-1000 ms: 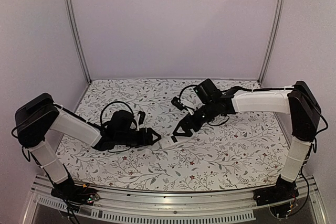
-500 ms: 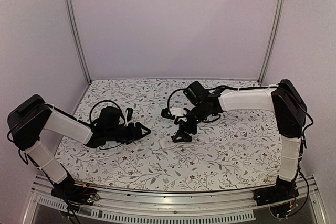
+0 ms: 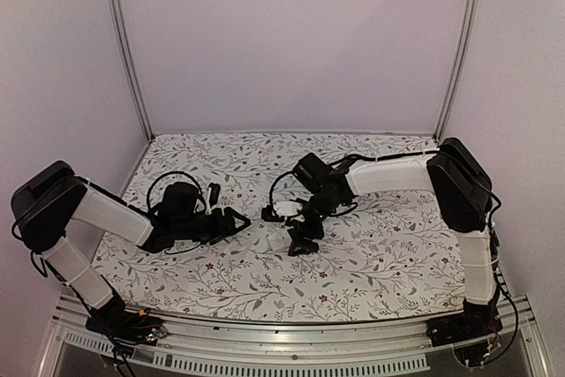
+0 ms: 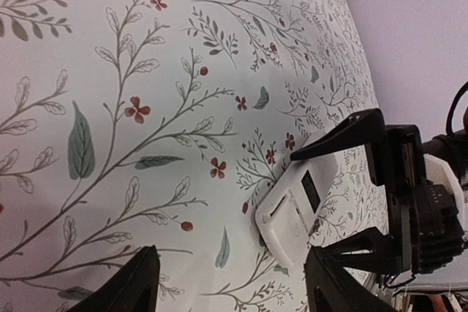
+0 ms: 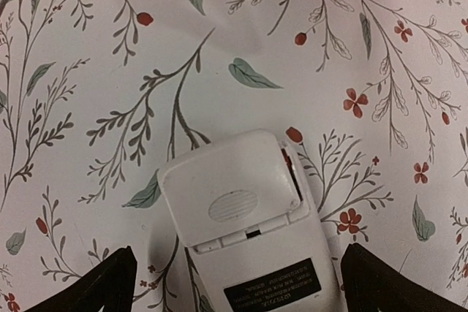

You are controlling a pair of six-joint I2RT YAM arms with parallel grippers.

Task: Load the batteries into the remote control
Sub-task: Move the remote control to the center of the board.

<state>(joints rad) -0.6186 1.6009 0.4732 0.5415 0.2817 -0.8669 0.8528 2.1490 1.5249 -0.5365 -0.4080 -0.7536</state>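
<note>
- As the top view shows it, the remote control (image 5: 248, 202) lies flat on the flowered tablecloth (image 3: 380, 253), a little toward 6 o'clock from the table's middle.
- Its plain white back faces up, and the battery cover (image 5: 219, 177) sits on it, a bit skewed.
- A black label (image 5: 270, 294) is on the back, at 6 o'clock of the cover in the right wrist view.
- The right gripper (image 5: 238, 268) stands over the remote with its jaws wide apart, one finger on each side, not clamped on it.
- The left gripper (image 4: 230, 268) is at 9 o'clock of the remote, apart from it, jaws parted and holding nothing.
</note>
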